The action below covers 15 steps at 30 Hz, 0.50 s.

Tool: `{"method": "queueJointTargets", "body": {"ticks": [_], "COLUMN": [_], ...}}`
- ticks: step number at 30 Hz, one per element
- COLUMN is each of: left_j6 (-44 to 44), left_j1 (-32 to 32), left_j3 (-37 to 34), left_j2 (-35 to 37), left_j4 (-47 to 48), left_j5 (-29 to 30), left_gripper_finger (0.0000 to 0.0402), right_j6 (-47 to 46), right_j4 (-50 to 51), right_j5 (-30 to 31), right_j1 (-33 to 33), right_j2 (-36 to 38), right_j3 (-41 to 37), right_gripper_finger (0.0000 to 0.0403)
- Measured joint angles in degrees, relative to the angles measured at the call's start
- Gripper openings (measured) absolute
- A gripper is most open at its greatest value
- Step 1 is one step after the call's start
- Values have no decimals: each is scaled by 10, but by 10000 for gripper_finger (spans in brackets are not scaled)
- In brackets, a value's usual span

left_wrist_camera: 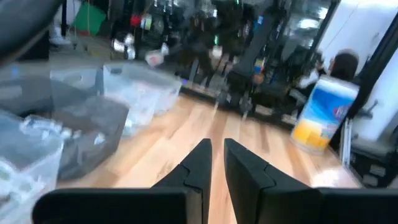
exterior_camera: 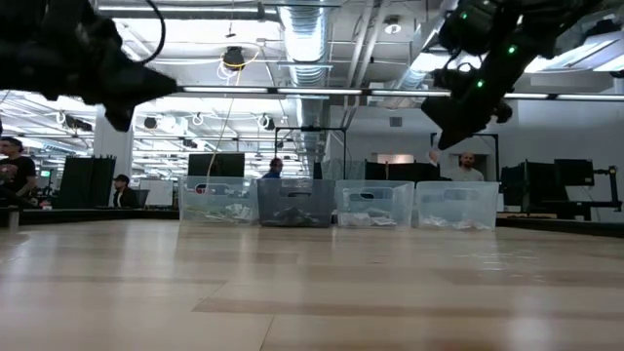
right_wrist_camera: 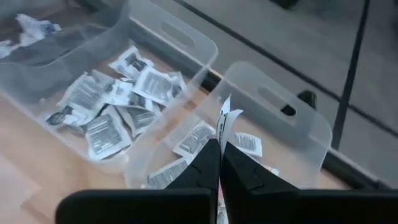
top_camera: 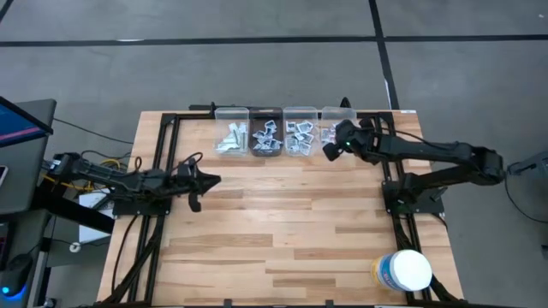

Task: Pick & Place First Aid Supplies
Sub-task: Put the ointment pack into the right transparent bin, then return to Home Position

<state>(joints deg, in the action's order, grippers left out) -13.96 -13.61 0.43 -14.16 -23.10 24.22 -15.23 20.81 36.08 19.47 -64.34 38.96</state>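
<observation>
Right pincer (right_wrist_camera: 219,149) pinched shut on one packet (right_wrist_camera: 225,121), poised over end bin (right_wrist_camera: 298,134) rim, four bins (top_camera: 266,130) alongside, left pincer (left_wrist_camera: 213,163) barely parted, empty, bare bench (top_camera: 282,222) below.

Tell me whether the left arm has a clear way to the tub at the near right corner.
Probably not easily. The left claw hovers over the left side of the table, the tub stands at the far corner, nothing lies between, but the reach looks long.
</observation>
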Motion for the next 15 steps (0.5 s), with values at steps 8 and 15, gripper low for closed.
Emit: {"method": "queueJointTargets", "body": {"ticks": [8, 15], "left_j6": [0, -1], "left_j1": [0, 0], "left_j3": [-2, -1], "left_j2": [-2, -33], "left_j4": [34, 35], "left_j5": [-22, -22], "left_gripper_finger": [44, 44], "right_j6": [-39, -48], "right_j4": [0, 1], "right_j5": [0, -5], "right_j1": [17, 12], "right_j2": [-50, -45], "right_j3": [0, 0], "right_gripper_finger": [62, 160]}}
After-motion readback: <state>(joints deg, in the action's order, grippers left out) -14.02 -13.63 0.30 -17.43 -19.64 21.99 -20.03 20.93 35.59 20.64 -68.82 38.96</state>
